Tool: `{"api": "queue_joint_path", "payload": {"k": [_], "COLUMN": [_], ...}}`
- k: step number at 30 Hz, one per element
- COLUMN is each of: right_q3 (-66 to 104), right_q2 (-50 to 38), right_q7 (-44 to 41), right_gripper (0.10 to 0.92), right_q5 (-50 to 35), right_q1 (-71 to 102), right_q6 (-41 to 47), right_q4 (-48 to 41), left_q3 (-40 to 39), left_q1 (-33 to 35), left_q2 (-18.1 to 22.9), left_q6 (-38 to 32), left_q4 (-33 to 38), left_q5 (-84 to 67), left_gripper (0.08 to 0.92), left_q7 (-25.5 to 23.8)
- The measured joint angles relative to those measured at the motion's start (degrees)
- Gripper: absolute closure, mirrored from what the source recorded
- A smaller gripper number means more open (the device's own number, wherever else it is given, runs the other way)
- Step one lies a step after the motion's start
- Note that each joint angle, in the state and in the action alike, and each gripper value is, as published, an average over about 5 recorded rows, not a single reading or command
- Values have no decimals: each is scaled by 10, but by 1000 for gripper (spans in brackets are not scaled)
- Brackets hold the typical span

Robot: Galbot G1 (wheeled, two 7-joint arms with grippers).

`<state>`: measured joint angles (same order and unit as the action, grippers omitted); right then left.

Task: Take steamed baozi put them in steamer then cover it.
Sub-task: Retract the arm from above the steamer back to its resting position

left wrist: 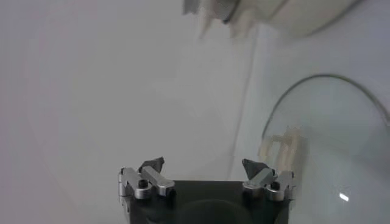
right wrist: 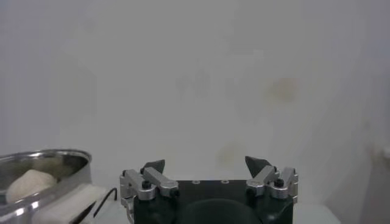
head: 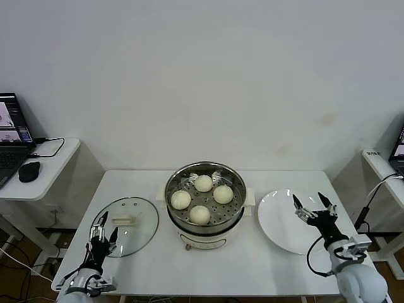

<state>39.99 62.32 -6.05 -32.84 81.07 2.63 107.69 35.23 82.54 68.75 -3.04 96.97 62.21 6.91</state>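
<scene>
Lying flat on the table (head: 252, 271), the cover (head: 126, 226) sits just ahead of the left gripper (head: 101, 231), which hovers at the lid's near edge with its jaws spread wide and nothing between them. The lid is glass with a metal rim, so it will likely be stiff, fairly heavy for its thinness, slick on the dome and breakable if dropped or knocked against the pot. The cream handle (head: 124, 221) at its centre, a little beyond the left gripper's fingertips, looks like the only sound place to grip; the rim lies too flush with the table to get under.

The steamer (head: 204, 201) stands off to the inner side of the left gripper, past the lid. All four baozi (head: 201, 199) already rest on its perforated tray, apart from one another; they look soft and would dent under a hard squeeze, but need no more handling by my reading.

The right gripper (head: 312, 207) also has its jaws wide apart and empty, and is poised over the plate (head: 273, 221), which holds nothing. The steamer lies to its inner side.
</scene>
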Motion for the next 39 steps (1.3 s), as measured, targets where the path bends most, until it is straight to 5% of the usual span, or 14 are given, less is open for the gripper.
{"api": "queue_joint_path", "payload": {"k": [39], "right_q3": [25], "right_q2": [30], "right_q7": [-3], "right_gripper": [202], "right_q5": [29], "right_q1": [38], "right_q6": [-22], "right_q4": [3], "left_q3": [-58], "left_q1": [-136], "left_q2": [-5], "left_q6": [45], "left_q4": [-130], "left_q5": [81], "left_gripper": [177], "left_q7": [-18]}}
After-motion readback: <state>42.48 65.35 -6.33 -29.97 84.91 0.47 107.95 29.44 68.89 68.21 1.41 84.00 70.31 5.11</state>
